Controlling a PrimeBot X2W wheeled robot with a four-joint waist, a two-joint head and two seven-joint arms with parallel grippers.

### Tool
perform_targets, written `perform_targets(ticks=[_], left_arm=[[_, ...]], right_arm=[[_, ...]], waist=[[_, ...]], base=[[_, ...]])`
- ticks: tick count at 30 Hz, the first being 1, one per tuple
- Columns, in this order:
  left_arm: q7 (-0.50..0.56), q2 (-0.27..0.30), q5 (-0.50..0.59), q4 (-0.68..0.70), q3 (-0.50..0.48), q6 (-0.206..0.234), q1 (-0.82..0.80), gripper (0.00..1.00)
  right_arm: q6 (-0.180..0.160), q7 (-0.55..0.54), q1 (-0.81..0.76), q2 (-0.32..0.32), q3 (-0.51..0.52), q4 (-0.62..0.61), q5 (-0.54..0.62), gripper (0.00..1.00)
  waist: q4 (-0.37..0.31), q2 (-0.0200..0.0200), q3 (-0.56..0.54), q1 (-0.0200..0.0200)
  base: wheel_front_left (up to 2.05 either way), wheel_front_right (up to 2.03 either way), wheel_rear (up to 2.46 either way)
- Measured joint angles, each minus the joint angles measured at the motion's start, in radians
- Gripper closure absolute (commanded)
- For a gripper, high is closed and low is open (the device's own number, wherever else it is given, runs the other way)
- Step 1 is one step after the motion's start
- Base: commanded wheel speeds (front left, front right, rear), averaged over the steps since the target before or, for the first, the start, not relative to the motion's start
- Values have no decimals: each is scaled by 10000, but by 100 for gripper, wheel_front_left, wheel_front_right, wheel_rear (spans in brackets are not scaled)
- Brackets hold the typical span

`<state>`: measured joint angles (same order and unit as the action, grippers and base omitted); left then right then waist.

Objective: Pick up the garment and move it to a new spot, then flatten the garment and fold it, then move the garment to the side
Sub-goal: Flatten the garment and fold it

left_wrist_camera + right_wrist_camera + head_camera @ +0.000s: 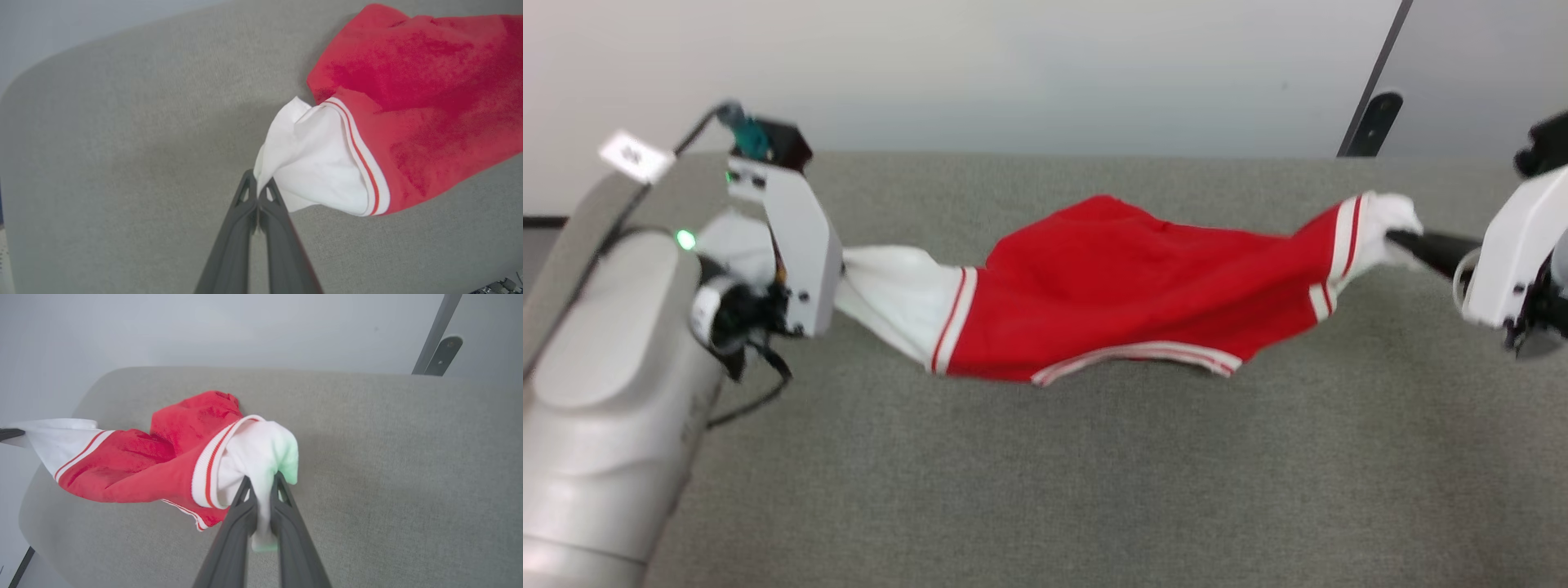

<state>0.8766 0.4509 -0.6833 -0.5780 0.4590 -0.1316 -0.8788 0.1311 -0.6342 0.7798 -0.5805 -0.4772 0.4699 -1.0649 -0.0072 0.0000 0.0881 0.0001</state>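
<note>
While left end effector at nine o'clock and right end effector at three clamp sleeves, lift garment taut and level

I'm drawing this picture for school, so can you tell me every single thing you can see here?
garment: one, red with white sleeves and striped trim, stretched over the table between both tools
table: one, grey with a fabric-like top, under the garment
wall: one, pale, behind the table
post: one, dark and slanted, behind the table's far right corner
left arm: one, pale grey, lower left of the head view
label: one, white, beside the left arm's cable
green light: one, glowing, on the left arm
right arm: one, white, at the right edge
left tool: one, dark fingers, shut on one white sleeve
right tool: one, dark fingers, shut on the other white sleeve
</note>
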Motion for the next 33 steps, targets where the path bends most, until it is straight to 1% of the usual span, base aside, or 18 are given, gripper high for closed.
perform_targets(ticks=[6, 9, 14, 19, 24, 30, 31, 33], left_arm=[[-268, 385, 280, 98, 324, 0, -1129, 100], [-606, 589, 405, 86, 541, -2, -1843, 100], [-1452, 859, 871, -439, 748, -2, -3161, 100], [-2013, 650, 1164, -1496, 723, 42, -4405, 100], [-2736, 230, 1175, -2514, 523, 303, -5266, 100], [-3616, -178, 1154, -3559, 389, 447, -5896, 100], [-3839, -249, 1129, -3714, 297, 579, -6011, 100], [-4134, -355, 1143, -3994, 270, 702, -6262, 100]], right_arm=[[0, 324, 916, 456, 407, 209, -92, 100], [0, 769, 1568, 642, 608, 380, -13, 100], [0, 1538, 2851, 1091, 1005, 1312, 336, 100], [0, 2090, 4141, 1465, 811, 2025, 961, 100], [0, 2765, 5068, 1843, 370, 2729, 1618, 100], [0, 3534, 5913, 2514, -140, 3440, 1896, 100], [0, 3624, 6041, 2617, -199, 3611, 1904, 100], [0, 3906, 6285, 2798, -339, 3873, 1958, 100]], waist=[[-62, 0, -606, 0], [-111, 0, -862, -1], [-253, 0, -1137, -1], [-413, 0, -1281, -1], [-550, 0, -1340, -1], [-650, 0, -1242, -1], [-663, 0, -1207, 0], [-686, 0, -1126, 0]], base=[[0, 0, 0], [0, 0, 0], [0, 0, 0], [0, 0, 0], [0, 0, 0], [0, 0, 0], [0, 0, 0], [0, 0, 0]])
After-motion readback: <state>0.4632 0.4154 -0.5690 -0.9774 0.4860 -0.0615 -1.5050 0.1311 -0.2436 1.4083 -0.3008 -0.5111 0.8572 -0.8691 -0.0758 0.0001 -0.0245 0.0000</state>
